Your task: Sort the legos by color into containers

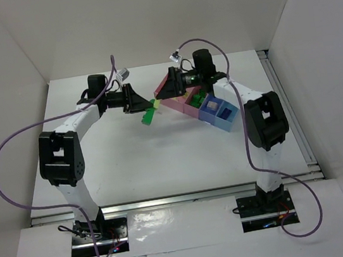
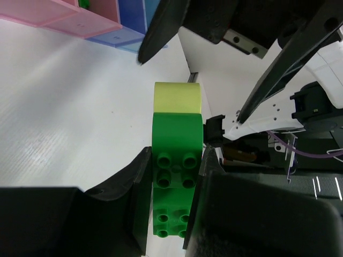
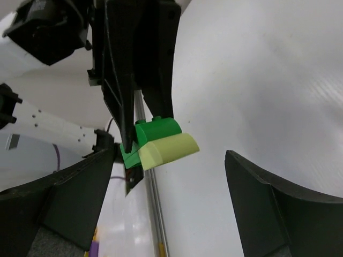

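My left gripper [image 2: 174,160] is shut on a joined stack of bright green legos [image 2: 177,139] with a pale yellow-green lego [image 2: 177,97] stuck on its far end, held above the table [image 1: 150,113]. My right gripper [image 3: 171,156] is open, and its fingers [image 2: 161,27] spread wide either side of the yellow-green piece [image 3: 169,150] without touching it. The green brick [image 3: 158,128] sits behind it in the right wrist view. The containers [image 1: 177,103] lie just right of both grippers: two pink trays, then two blue ones [image 1: 224,119]. Green legos [image 1: 196,97] lie in a pink tray.
The tray row runs diagonally from the table's centre back toward the right arm [image 1: 263,119]; its near corner shows in the left wrist view [image 2: 102,16]. White walls enclose the table on three sides. A metal rail [image 1: 291,118] runs along the right edge.
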Tool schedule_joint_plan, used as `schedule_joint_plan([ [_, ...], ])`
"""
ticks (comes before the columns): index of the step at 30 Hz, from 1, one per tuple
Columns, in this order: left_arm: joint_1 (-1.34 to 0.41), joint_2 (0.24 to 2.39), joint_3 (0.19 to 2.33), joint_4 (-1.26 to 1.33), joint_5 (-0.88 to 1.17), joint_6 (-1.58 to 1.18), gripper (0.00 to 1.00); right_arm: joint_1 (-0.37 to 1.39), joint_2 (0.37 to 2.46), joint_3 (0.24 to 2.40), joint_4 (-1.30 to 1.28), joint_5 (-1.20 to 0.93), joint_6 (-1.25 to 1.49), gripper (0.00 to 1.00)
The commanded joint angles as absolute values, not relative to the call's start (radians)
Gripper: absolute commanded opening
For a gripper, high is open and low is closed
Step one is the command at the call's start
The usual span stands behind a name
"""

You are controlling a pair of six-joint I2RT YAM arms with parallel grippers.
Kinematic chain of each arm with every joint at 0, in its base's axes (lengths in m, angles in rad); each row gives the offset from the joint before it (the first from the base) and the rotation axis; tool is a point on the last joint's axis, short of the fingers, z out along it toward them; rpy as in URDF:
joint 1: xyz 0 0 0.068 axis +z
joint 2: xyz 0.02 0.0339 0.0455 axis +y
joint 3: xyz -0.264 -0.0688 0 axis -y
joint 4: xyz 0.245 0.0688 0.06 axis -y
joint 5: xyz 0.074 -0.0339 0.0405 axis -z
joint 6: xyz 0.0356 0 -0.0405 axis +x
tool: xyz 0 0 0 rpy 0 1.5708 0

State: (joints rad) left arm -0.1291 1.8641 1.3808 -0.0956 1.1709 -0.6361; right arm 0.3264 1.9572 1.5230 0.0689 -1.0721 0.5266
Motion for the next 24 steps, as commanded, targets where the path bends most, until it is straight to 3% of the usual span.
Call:
schedule_joint_plan([
  [1, -0.135, 1.867, 1.419, -0.038, 1.227, -0.63, 0.0, 0.362, 1.991, 1.598, 0.114, -1.164, 0.523, 0.92],
  [4, -0.135, 1.867, 1.419, -0.048, 1.227, -0.63, 0.0, 0.373, 2.011, 1.598, 0.133, -1.186, 0.541, 0.89],
  [9, -0.135, 1.867, 1.41, -0.026, 1.238, -0.641, 0.0, 0.383, 2.022, 1.586, 0.184, -1.195, 0.578, 0.68],
  [10, -0.135, 1.867, 1.41, -0.026, 1.238, -0.641, 0.0, 0.383, 2.022, 1.563, 0.249, -1.206, 0.624, 0.58],
  [11, -0.135, 1.867, 1.41, -0.026, 1.238, -0.641, 0.0, 0.383, 2.013, 1.552, 0.276, -1.206, 0.644, 0.55],
  [16, -0.135, 1.867, 1.41, -0.017, 1.238, -0.652, 0.0, 0.383, 2.003, 1.514, 0.321, -1.206, 0.689, 0.49],
  [21, -0.126, 1.858, 1.41, -0.017, 1.227, -0.652, 0.0, 0.383, 1.985, 1.503, 0.319, -1.186, 0.683, 0.28],
  [24, -0.091, 1.847, 1.399, -0.017, 1.215, -0.652, 0.0, 0.345, 1.974, 1.494, 0.217, -1.129, 0.617, 0.28],
])
